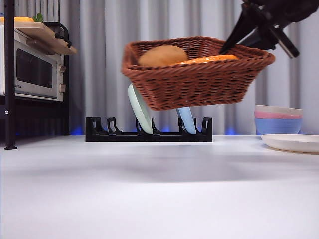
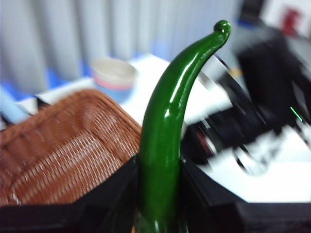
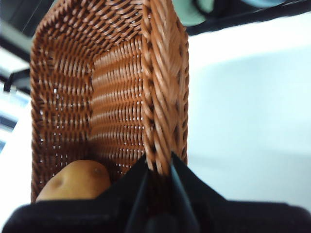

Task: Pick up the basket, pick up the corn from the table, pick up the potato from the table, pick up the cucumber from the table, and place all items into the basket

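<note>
Kitchen mock-up: microwave point(image 1: 32, 69), dish rack point(image 1: 95, 130), bowls point(image 1: 278, 119).

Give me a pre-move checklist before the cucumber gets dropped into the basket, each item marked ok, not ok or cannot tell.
1. Right gripper clamped on the basket rim: ok, jaws pinch the braided edge.
2. Basket clear of the table: ok, it hangs in the air, tilted.
3. Potato inside the basket: ok.
4. Corn inside the basket: ok, it shows just above the rim in the front view.
5. Left gripper holding the cucumber: ok, jaws shut on its lower part.
6. Cucumber directly over the basket opening: cannot tell; the left wrist view shows the basket beside it.
</note>
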